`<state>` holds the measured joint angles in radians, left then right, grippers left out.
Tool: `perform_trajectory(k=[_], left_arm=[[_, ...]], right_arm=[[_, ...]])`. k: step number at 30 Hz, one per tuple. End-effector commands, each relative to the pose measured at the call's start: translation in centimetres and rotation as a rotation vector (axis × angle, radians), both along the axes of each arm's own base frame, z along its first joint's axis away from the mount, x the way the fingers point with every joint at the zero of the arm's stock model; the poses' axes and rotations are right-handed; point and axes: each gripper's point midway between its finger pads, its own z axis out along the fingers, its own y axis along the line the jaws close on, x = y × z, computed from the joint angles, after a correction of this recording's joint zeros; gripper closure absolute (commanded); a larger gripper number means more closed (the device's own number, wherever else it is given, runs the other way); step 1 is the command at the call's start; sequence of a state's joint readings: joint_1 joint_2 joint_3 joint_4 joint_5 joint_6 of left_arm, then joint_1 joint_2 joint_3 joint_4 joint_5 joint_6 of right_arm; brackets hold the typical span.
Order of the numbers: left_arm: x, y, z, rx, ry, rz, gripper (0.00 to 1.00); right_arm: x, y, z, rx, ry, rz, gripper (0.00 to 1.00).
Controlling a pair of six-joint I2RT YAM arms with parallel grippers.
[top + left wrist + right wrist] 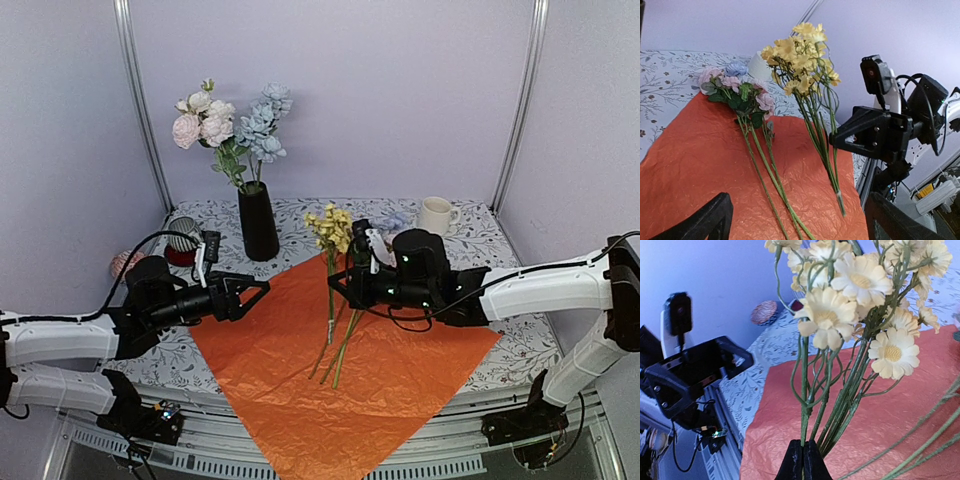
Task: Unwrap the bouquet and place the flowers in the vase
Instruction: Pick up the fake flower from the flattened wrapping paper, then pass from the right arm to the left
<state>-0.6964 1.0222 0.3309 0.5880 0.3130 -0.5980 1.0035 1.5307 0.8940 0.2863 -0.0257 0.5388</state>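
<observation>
The bouquet is unwrapped: its orange sheet lies spread flat on the table. My right gripper is shut on the stems of a yellow flower bunch, which stands tilted up off the sheet; the shut fingertips pinch the green stems below the heads. More flowers with pink and blue heads lie on the sheet, their stems pointing toward me. The black vase holds pink, white and blue blooms. My left gripper hovers open left of the stems, holding nothing.
A white mug stands at the back right. A striped cup on a red saucer sits left of the vase, close behind my left arm. The patterned tablecloth surrounds the sheet, whose near corner hangs over the front edge.
</observation>
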Motion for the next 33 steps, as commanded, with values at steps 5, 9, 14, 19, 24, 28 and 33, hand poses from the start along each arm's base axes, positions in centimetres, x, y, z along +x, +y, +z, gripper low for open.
perform_trajectory(k=[5,9,14,19,24,28,33], left_arm=[[-0.7,-3.9,4.3,-0.104,-0.015,-0.120,0.05],[-1.7,-5.6,4.2,-0.120,0.029,-0.179,0.04],[-2.3,-6.4,4.1,-0.140,0.047,-0.212,0.14],[-2.7,-6.8,4.3,-0.155,0.057,-0.244,0.21],[-3.3,-7.2,4.9,-0.196,0.050,-0.285,0.24],[-3.6,-7.3,5.4,-0.223,0.037,-0.304,0.26],[-3.6,-7.5,5.5,-0.226,0.030,-0.312,0.50]], right_arm=[[-6.1,4.3,4.6,0.144,-0.188,0.292,0.97],[-7.1,5.0,5.1,0.163,-0.217,0.327,0.97],[-7.5,5.5,5.4,0.171,-0.223,0.350,0.97],[-7.6,5.6,5.2,0.163,-0.222,0.358,0.97],[-7.3,5.7,4.7,0.145,-0.216,0.349,0.97],[-7.2,5.8,4.7,0.144,-0.216,0.345,0.97],[-7.3,6.1,4.5,0.137,-0.211,0.355,0.97]])
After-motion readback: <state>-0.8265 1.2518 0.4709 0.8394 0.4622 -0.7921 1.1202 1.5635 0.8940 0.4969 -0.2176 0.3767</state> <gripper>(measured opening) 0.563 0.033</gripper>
